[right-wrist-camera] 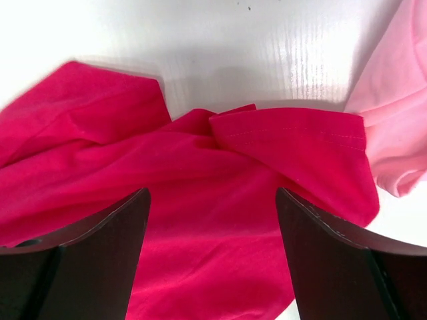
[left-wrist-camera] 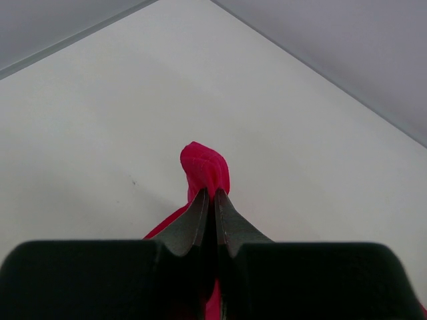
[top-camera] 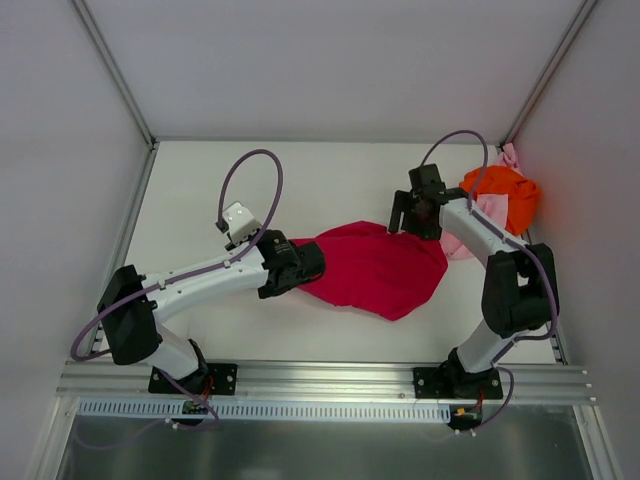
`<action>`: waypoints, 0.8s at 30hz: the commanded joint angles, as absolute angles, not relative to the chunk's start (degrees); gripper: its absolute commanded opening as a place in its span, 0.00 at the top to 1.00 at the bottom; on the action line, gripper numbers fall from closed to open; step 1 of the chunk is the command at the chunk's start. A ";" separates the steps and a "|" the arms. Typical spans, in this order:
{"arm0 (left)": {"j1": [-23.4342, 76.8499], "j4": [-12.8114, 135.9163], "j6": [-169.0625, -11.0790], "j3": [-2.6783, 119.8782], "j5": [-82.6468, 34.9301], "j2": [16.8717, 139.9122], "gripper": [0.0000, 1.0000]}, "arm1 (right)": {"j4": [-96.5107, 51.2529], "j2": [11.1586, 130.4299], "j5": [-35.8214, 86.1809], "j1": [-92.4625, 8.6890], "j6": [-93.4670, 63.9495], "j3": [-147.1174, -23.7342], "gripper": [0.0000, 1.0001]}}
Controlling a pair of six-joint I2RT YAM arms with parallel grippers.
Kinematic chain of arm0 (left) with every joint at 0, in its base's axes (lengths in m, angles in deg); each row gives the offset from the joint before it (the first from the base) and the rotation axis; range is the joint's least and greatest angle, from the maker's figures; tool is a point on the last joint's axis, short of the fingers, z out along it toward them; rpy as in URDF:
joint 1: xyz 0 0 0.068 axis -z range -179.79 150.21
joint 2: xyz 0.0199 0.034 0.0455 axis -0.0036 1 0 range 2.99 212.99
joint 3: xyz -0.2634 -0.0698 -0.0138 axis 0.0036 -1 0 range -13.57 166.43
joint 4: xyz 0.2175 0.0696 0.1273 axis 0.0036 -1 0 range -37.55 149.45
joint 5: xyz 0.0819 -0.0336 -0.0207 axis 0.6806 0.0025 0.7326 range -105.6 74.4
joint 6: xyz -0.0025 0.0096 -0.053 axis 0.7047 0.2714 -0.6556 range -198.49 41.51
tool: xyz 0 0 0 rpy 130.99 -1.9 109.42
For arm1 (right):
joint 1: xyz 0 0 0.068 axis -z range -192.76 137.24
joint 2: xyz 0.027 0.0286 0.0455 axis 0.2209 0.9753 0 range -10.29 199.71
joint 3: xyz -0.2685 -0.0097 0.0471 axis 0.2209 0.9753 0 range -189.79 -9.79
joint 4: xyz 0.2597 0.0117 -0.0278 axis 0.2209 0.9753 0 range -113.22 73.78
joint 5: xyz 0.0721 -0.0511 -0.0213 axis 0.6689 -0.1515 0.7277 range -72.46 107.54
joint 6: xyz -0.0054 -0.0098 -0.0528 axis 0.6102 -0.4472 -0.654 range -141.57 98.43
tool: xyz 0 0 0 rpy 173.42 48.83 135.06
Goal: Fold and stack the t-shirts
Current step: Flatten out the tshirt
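Observation:
A crimson t-shirt (top-camera: 375, 268) lies rumpled across the middle of the table. My left gripper (top-camera: 300, 268) is shut on its left edge; in the left wrist view a small bunch of crimson cloth (left-wrist-camera: 205, 168) pokes out past the closed fingertips (left-wrist-camera: 199, 212). My right gripper (top-camera: 410, 215) hovers open over the shirt's far right edge, and in its wrist view the crimson cloth (right-wrist-camera: 213, 220) fills the gap between the wide-apart fingers (right-wrist-camera: 100, 247). An orange t-shirt (top-camera: 505, 192) and a pale pink t-shirt (top-camera: 478, 222) lie bunched in the back right corner.
White walls enclose the table on the left, back and right. The pink t-shirt (right-wrist-camera: 397, 107) lies just right of the crimson one's hem. A metal rail (top-camera: 320, 380) runs along the near edge by the arm bases.

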State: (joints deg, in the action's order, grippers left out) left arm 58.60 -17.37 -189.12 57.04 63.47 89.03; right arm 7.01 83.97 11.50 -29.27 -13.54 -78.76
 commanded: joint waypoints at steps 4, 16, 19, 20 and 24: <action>58.65 -27.30 -192.13 56.30 65.53 88.68 1.00 | 6.31 89.64 11.30 -30.95 -15.16 -80.89 0.19; 59.18 -27.21 -192.48 54.90 65.53 87.27 1.00 | 5.69 94.22 13.59 -33.24 -18.67 -82.74 0.99; 59.27 -27.21 -192.49 55.16 65.61 87.89 1.00 | 0.43 88.87 8.25 -36.12 -22.34 -79.86 0.99; 59.36 -27.30 -192.49 55.25 65.70 88.06 1.00 | -0.89 87.38 6.48 -37.01 -23.67 -79.32 0.99; 59.45 -27.30 -192.31 55.60 65.70 89.12 1.00 | -4.58 79.82 -6.06 -41.14 -30.61 -80.62 0.99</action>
